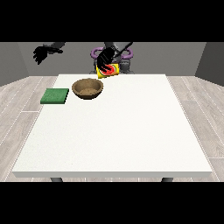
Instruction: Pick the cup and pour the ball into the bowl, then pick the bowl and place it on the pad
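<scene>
You see the robot hand at the view's right (pixel 105 59) wrapped around the cup (pixel 108 70), held above the tabletop (pixel 131 131) beside the bowl (pixel 88 88). The cup looks light and rigid (take it by the sidewall). The other robot hand (pixel 41 53) hangs spread, holding nothing.

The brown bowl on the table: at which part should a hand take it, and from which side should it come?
Probably the rim. The brown bowl stands upright with its mouth open, so its thin rim is exposed for a pinch from above. The green pad lies at its left in the view, so the hand at the view's left, raised nearby, seems the better choice.
</scene>
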